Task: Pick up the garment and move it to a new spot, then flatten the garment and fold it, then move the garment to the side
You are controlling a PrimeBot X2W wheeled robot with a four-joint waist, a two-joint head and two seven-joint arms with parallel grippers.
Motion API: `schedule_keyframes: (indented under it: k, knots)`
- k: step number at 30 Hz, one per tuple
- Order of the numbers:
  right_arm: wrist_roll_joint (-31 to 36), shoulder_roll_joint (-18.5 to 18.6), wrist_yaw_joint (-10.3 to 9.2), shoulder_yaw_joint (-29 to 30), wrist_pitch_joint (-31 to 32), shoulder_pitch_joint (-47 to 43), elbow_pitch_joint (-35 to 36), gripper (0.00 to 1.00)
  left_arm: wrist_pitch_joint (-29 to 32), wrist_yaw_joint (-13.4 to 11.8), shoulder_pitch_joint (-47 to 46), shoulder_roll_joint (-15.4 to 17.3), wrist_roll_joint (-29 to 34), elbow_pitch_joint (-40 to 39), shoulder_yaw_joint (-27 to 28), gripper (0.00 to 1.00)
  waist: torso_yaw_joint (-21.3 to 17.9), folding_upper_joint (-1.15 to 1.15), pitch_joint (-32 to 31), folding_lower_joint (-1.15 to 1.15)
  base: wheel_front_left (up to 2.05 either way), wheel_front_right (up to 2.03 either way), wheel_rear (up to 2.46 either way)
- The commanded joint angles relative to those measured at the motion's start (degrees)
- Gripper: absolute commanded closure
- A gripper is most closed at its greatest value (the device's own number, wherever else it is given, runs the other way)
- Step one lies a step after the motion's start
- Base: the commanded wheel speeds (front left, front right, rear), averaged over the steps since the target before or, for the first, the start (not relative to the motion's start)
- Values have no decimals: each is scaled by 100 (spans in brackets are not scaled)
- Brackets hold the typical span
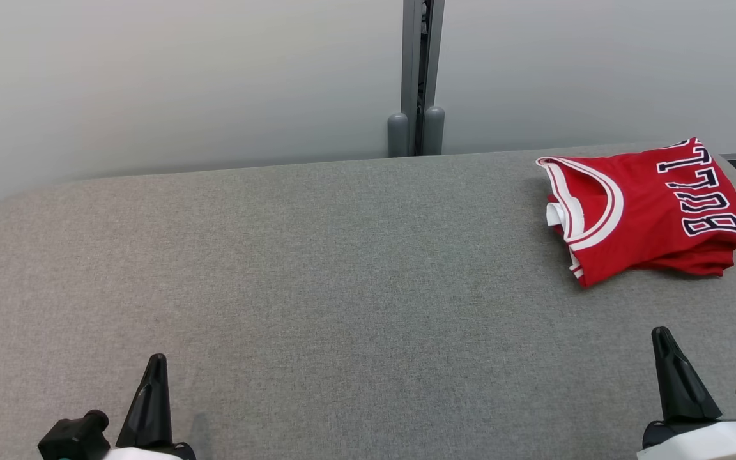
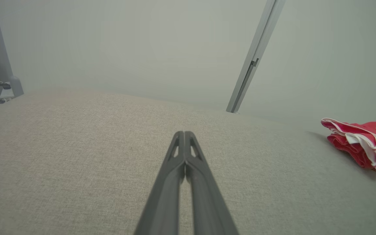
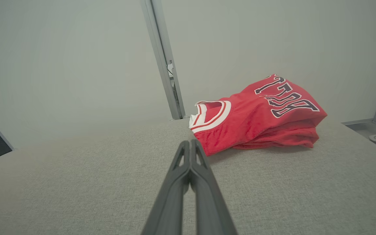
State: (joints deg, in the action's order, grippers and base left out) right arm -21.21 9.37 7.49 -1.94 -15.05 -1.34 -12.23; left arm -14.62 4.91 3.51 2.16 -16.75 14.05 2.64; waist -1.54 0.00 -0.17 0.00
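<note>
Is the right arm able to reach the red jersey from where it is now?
Probably yes. The red jersey lies ahead of the shut right gripper on the grey surface, with nothing between them.

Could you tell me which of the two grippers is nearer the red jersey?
The right gripper: the jersey lies just ahead of it, while the left gripper sits across the table.

Mesh-like jersey [image 3: 256, 120], woven matt tabletop [image 1: 317, 287]
</note>
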Motion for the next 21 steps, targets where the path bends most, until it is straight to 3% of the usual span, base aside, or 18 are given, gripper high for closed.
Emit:
schedule_keyframes:
  k: [1, 21]
  knots:
    - [-192, 18, 0, 22, 34, 62, 35, 100, 95, 7, -95, 13, -186, -20, 60, 100, 2, 0, 1, 0, 0, 0, 0]
    - [-2009, -148, 0, -21, 334, 312, -54, 100, 867, 77, -433, 34, -2039, 71, 421, 100, 27, 0, 12, 0, 0, 0, 0]
